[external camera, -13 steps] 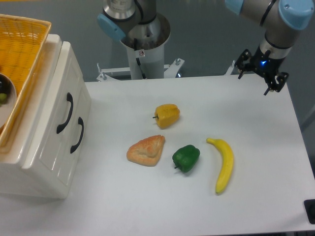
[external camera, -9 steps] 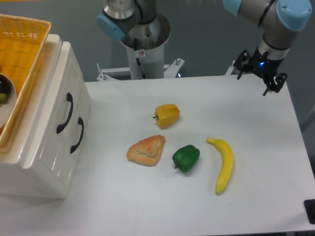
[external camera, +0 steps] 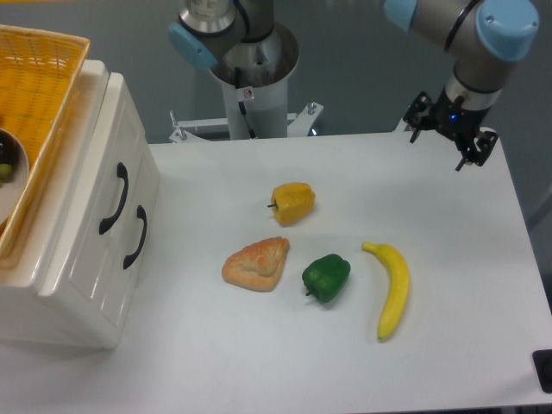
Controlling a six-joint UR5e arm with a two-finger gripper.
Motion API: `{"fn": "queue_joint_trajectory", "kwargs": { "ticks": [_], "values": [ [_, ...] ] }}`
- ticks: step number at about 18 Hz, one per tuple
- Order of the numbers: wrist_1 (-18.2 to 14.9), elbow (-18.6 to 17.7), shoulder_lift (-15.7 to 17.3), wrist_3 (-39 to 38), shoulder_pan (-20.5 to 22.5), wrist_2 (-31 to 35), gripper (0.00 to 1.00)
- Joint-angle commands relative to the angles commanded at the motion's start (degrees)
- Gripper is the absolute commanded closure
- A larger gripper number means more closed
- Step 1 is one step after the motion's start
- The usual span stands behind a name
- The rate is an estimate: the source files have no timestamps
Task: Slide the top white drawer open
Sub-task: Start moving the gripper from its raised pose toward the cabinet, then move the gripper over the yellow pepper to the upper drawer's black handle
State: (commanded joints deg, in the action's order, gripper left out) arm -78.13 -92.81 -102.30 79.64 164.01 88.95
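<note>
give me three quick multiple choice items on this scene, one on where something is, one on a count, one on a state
1. Where is the gripper?
A. at the drawer handles
B. over the table's far right part
C. above the banana

2. How many black handles show on the cabinet?
A. one
B. two
C. three

3. What state is the top drawer in?
A. closed
B. pulled fully out
C. lying on the table

Answers:
1 B: it hangs by the far right edge of the table, well away from the cabinet.
2 B: one handle sits above the other.
3 A: its front is flush with the cabinet face.
</note>
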Motion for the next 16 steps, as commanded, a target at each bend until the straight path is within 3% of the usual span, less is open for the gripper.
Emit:
{"fn": "queue_joint_trajectory", "kwargs": {
  "ticks": [5, 10, 16],
  "values": [
    [-2.81, -0.79, 0.09, -3.95, -2.90, -0.18, 0.00],
    [-4.14, -2.02, 0.97, -19.58, -12.21, -0.61, 0.00],
    [-3.69, -1.06, 0.88, -34.71, -18.20, -5.44, 0.00]
  ]
}}
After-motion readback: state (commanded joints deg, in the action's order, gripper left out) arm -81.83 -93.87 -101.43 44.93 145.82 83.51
